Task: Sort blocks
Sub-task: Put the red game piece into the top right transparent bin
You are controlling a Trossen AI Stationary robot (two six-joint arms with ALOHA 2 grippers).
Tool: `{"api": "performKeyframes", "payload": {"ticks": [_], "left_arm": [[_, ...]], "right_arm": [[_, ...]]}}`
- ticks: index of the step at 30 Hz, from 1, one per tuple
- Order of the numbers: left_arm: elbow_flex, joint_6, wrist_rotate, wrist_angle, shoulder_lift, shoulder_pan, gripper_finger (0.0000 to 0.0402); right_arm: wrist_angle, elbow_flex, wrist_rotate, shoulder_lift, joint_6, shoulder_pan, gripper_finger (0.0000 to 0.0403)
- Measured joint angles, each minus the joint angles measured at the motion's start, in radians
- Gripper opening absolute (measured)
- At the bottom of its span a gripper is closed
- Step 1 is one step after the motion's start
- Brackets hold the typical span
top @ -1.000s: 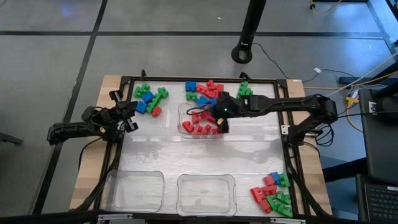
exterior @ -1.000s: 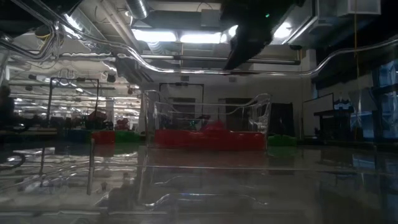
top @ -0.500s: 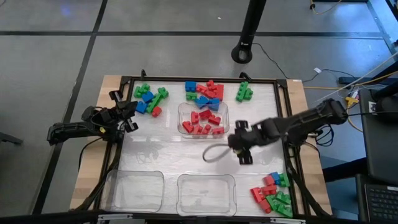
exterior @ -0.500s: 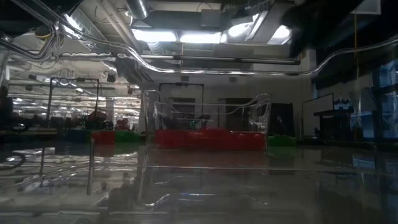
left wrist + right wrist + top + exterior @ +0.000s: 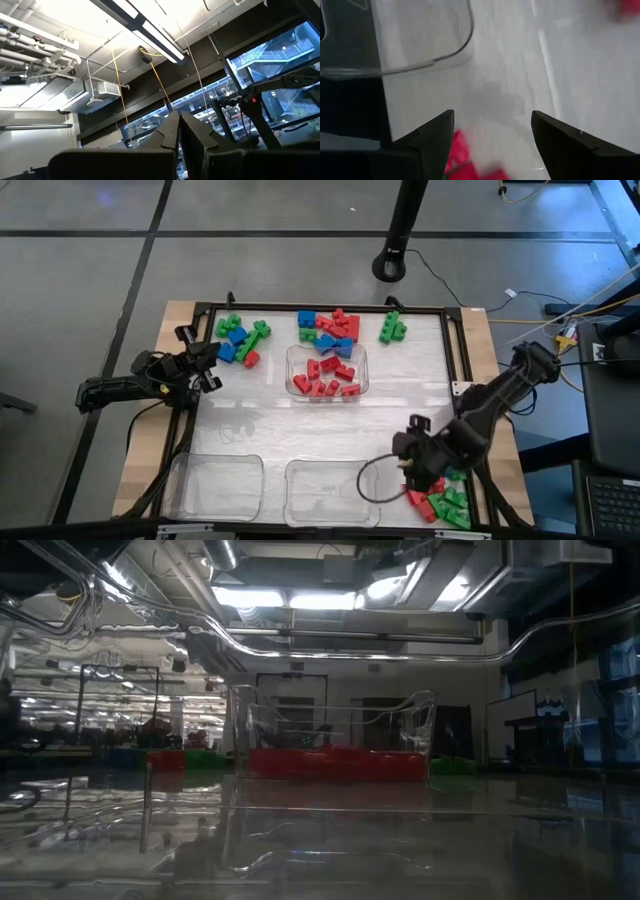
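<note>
Four loose heaps of blocks on show in the high view: a mixed red, green and blue heap (image 5: 437, 492) at lower right, a green, blue and red cluster (image 5: 240, 343) at upper left, a red and blue pile (image 5: 329, 326) at top centre, and a pair of green ones (image 5: 392, 328) to its right. Roughly ten red blocks (image 5: 327, 376) already sitting in the centre tray (image 5: 292, 370). Three clear trays counted in all, with the lower-left tray (image 5: 215, 485) and lower-middle tray (image 5: 331, 492) looking empty.

Right gripper (image 5: 417, 465) hanging over the lower-right heap's edge, fingers (image 5: 432, 137) spread, nothing pinched. Left gripper (image 5: 207, 360) parked at the table's left side, pressed together, holding nothing visible.

Likely trouble: closing on two tightly packed blocks at once, or nudging neighbours off the near table edge, given how crowded that heap sits. Wrong colour also easily grabbed there.
</note>
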Motion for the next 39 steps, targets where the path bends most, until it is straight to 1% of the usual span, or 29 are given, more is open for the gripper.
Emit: {"api": "performKeyframes", "payload": {"ticks": [5, 7, 9, 14, 19, 26, 32, 36, 39], "left_arm": [[0.000, -0.005, 0.000, 0.005, 0.000, 0.000, 0.0006], [0.000, -0.016, 0.000, 0.006, 0.000, 0.000, 0.0006], [0.000, -0.022, 0.000, 0.007, 0.000, 0.000, 0.0006], [0.000, -0.040, 0.000, 0.006, 0.000, 0.000, 0.0006], [0.000, -0.058, 0.000, 0.007, 0.000, 0.000, 0.0006], [0.000, -0.084, 0.000, 0.008, 0.000, 0.000, 0.0006], [0.000, -0.101, 0.000, 0.009, 0.000, 0.000, 0.0006], [0.000, -0.101, 0.000, 0.010, 0.000, 0.000, 0.0006], [0.000, -0.101, 0.000, 0.010, 0.000, 0.000, 0.0006]], "right_arm": [[0.066, 0.000, -0.012, 0.077, 0.100, 0.051, 0.0266], [0.105, 0.000, -0.057, 0.114, 0.125, 0.056, 0.0266], [0.129, 0.000, -0.128, 0.155, 0.148, 0.062, 0.0266], [0.128, 0.000, -0.295, 0.242, 0.230, 0.081, 0.0266], [0.129, 0.000, -0.361, 0.292, 0.327, 0.095, 0.0266], [0.134, 0.000, -0.373, 0.336, 0.440, 0.092, 0.0266], [0.140, 0.000, -0.408, 0.365, 0.519, 0.092, 0.0266], [0.127, 0.000, -0.434, 0.390, 0.533, 0.092, 0.0266], [0.128, 0.000, -0.437, 0.407, 0.507, 0.092, 0.0266]]}}
